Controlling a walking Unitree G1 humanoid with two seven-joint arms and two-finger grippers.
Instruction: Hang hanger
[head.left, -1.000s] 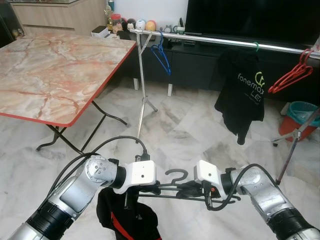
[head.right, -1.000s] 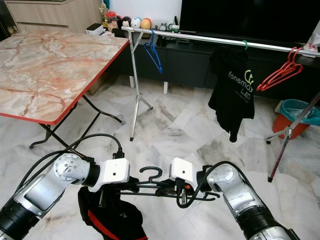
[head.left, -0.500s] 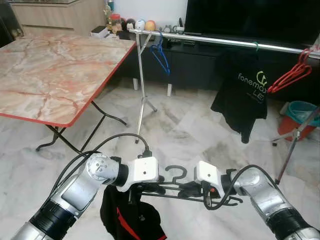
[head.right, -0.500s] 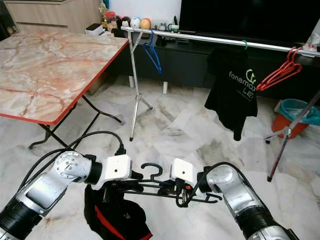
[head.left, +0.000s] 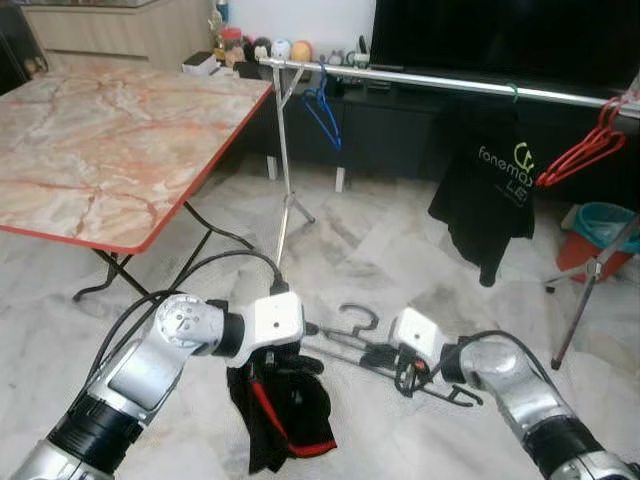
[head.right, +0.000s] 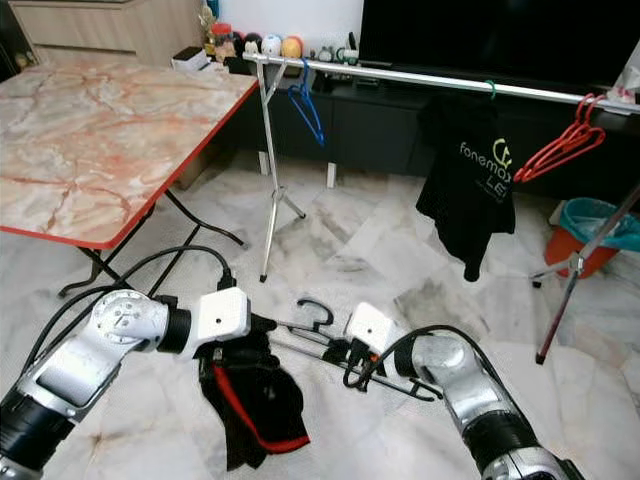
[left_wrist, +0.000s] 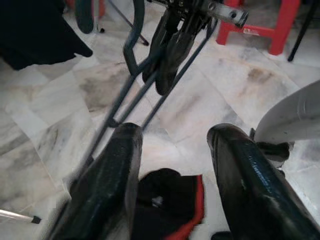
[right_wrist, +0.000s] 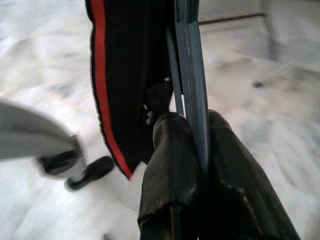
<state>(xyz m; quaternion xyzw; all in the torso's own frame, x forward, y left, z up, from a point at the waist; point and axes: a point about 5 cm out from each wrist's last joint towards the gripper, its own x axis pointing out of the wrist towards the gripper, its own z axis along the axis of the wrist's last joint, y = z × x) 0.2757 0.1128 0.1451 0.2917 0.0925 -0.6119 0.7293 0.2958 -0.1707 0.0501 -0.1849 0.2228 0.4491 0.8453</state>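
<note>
Nearest to me, the right end effector is clenched on the lower bar of the dark hanger; the right wrist view shows the bar pinched between both fingers. The left end effector sits at the hanger's other end with its fingers spread and nothing between them, so I record it as released. A black garment with red trim droops from that end of the hanger, low over the marble floor. The hanger is tilted, hook uppermost, held in front of me, well apart from the rail.

Beyond stands the silver clothes rail, carrying a blue hanger, a black shirt and red hangers. The marble-topped desk lies to my left.

My judgement: with a one-sided grip, the garment's weight may twist the hanger. I should re-close the left end effector on the bar, level it, walk forward, raise the hook above the rail in the bare stretch between the blue hanger and the shirt, then lower it on.
</note>
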